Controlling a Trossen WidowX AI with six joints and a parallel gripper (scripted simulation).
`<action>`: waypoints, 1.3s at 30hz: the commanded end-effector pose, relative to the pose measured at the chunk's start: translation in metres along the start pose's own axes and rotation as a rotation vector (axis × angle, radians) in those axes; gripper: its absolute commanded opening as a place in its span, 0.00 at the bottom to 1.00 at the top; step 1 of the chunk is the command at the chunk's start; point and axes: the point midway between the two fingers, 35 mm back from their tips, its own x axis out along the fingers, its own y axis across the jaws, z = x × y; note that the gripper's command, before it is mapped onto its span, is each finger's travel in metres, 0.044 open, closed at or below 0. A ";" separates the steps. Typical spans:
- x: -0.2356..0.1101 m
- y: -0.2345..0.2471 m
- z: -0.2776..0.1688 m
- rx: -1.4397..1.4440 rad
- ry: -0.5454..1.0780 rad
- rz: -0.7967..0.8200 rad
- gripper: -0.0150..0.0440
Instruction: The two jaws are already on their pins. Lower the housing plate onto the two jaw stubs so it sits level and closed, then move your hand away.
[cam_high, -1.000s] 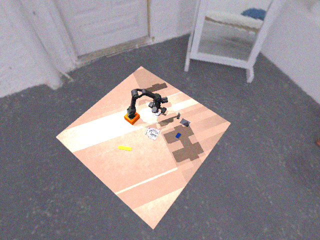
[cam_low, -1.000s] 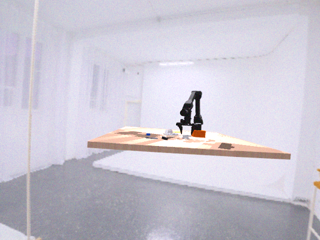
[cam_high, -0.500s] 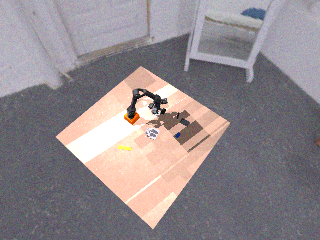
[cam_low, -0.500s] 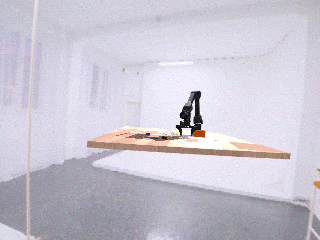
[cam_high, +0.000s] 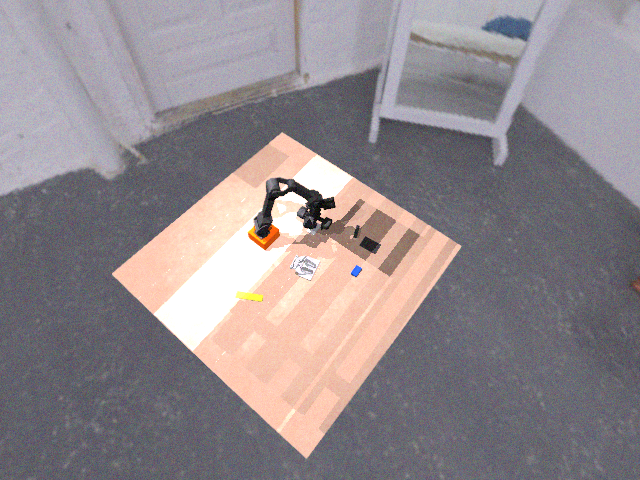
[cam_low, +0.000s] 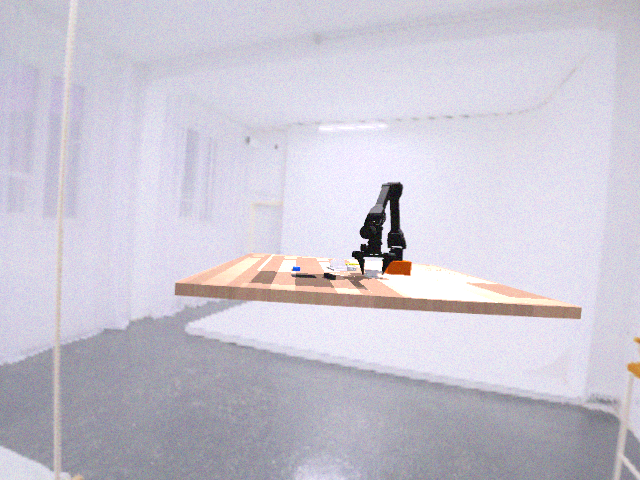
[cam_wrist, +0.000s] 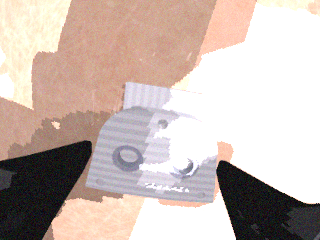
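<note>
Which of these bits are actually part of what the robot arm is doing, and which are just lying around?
For the job:
- grey housing plate
- white piece with the jaws
- open gripper

Apparently just lying about:
- yellow bar
- blue block
- black square
</note>
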 end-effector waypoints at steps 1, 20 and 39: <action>0.001 0.000 0.001 0.000 -0.004 0.003 1.00; 0.001 0.000 0.000 0.000 0.000 0.000 0.91; -0.007 0.001 -0.001 0.000 -0.001 0.000 0.85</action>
